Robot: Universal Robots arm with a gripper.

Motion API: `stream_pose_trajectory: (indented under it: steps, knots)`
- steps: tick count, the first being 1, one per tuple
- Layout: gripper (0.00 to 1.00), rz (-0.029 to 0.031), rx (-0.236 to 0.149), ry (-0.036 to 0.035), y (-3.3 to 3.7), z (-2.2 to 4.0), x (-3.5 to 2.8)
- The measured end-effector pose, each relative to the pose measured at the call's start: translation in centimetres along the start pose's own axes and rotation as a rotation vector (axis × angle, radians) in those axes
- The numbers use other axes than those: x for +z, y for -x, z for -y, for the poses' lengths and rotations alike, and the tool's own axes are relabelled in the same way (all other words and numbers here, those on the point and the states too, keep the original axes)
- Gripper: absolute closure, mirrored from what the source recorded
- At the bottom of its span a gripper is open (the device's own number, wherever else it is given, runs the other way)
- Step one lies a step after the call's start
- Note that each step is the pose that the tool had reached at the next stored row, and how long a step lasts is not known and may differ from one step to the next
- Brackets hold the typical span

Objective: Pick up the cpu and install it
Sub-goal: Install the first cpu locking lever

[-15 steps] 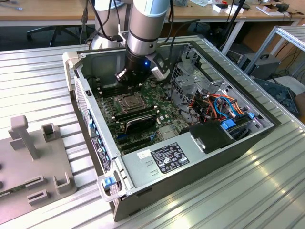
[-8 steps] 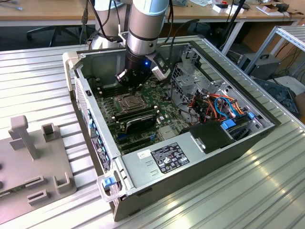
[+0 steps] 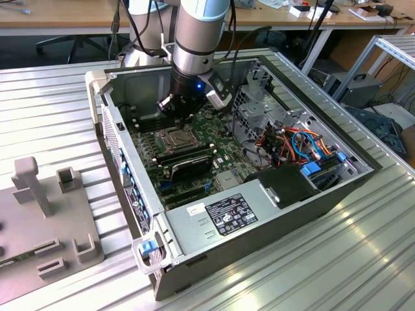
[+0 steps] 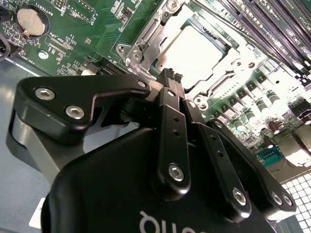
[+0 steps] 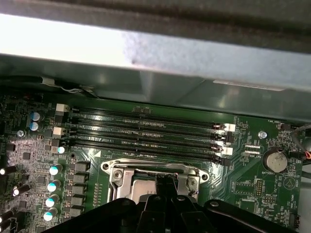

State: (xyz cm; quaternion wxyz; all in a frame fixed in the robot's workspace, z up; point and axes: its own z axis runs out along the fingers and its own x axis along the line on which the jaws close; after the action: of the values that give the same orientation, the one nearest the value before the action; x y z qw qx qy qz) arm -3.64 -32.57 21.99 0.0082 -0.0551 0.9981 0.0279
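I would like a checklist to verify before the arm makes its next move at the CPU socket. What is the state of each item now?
1. The cpu is inside the socket frame: ok, its pale face shows within the frame in both wrist views.
2. The gripper is free of the cpu: ok, it is shut with nothing between its tips, just beside the socket's edge.
3. The cpu is seated flat: cannot tell.
4. The frame is clamped and latched: cannot tell.
5. The gripper is apart from the memory slots: ok, they lie on the far side of the socket.
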Motion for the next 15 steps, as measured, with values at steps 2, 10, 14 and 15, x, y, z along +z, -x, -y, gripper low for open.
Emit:
stream_pose_trajectory:
  steps: [2,10,14,15]
  knots:
    - [0.89,0.0001,0.000,0.0000,0.00,0.00,0.00]
    - [0.89,-0.0042,0.004,-0.0407,0.00,0.00,0.00]
    - [0.89,-0.0080,0.005,-0.0777,-0.30,-0.03,0.00]
    - [0.89,-0.0074,0.005,-0.0782,-0.51,-0.06,0.00]
